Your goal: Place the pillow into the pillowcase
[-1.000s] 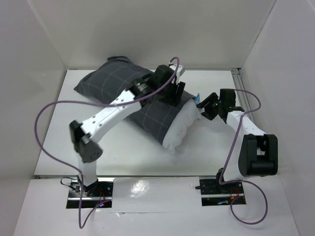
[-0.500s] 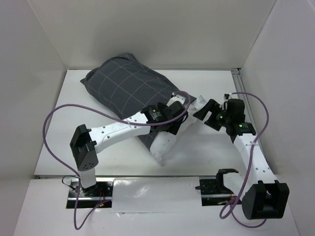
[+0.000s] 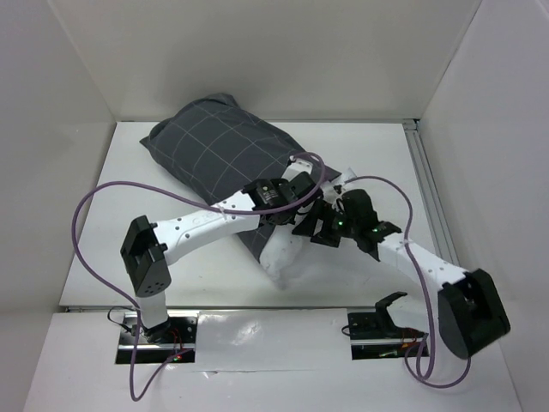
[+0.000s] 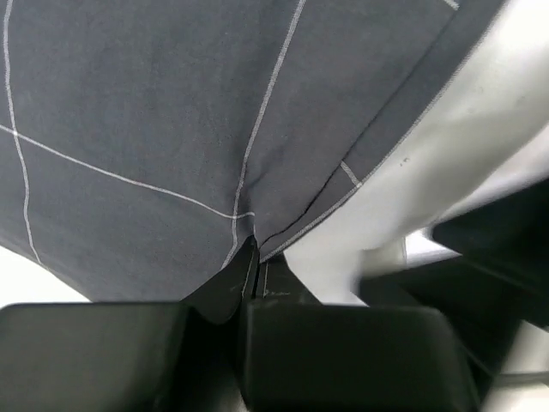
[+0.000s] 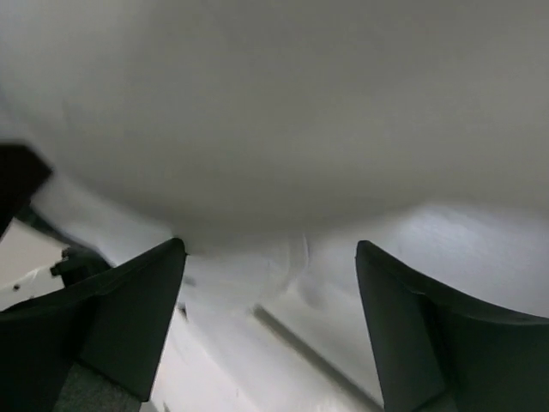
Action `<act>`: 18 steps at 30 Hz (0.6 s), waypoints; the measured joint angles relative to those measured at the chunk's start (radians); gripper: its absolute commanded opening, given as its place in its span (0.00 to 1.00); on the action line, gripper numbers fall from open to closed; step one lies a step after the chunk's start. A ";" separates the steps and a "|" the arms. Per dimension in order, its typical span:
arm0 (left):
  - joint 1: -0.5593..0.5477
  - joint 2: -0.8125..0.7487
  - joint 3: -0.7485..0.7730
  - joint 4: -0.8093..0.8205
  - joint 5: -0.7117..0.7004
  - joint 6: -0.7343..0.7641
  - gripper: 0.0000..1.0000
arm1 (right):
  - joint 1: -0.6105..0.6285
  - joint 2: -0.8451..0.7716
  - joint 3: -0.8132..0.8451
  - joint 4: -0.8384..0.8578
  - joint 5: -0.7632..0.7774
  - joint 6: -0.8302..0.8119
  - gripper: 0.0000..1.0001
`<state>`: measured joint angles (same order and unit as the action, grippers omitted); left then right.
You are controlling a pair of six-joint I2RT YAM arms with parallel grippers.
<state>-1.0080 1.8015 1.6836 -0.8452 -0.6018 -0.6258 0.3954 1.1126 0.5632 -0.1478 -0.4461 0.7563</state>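
Observation:
The dark grid-lined pillowcase (image 3: 219, 154) lies at the back of the table with the white pillow (image 3: 281, 255) sticking out of its near end. My left gripper (image 3: 296, 213) is shut on the pillowcase's hem (image 4: 257, 236), right where the cloth meets the pillow (image 4: 446, 146). My right gripper (image 3: 316, 230) is open beside the left one, pressed up against the bare end of the pillow (image 5: 274, 112). Its two fingers (image 5: 129, 318) stand wide apart under the white bulge, with nothing pinched between them.
White walls enclose the table (image 3: 197, 275) on the left, back and right. A metal rail (image 3: 425, 184) runs along the right edge. The left arm's purple cable (image 3: 86, 215) loops over the table's left side. Both arms crowd together at the pillow's near end.
My left gripper has closed on the pillowcase hem. My right arm has swung left and lower, bringing its open gripper against the pillow's exposed end. The pillow has barely shifted.

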 measured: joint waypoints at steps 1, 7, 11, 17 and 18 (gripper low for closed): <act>0.003 0.000 0.004 -0.005 0.016 0.006 0.00 | 0.027 0.034 0.000 0.050 0.018 0.011 0.72; 0.034 -0.004 0.140 -0.068 0.218 0.101 0.00 | 0.067 0.189 0.060 0.248 0.065 0.062 0.00; 0.080 -0.004 0.453 -0.155 0.333 0.174 0.00 | 0.052 0.083 0.224 0.215 0.116 0.061 0.00; 0.114 -0.035 0.761 -0.127 0.552 0.163 0.00 | 0.142 -0.102 0.260 0.450 0.308 0.119 0.00; 0.114 -0.049 0.743 -0.110 0.584 0.152 0.00 | 0.166 -0.083 0.230 0.538 0.333 0.141 0.00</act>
<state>-0.8940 1.7527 2.4271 -0.9554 -0.0181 -0.4740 0.5610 1.0298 0.7937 0.3901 -0.1127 0.8970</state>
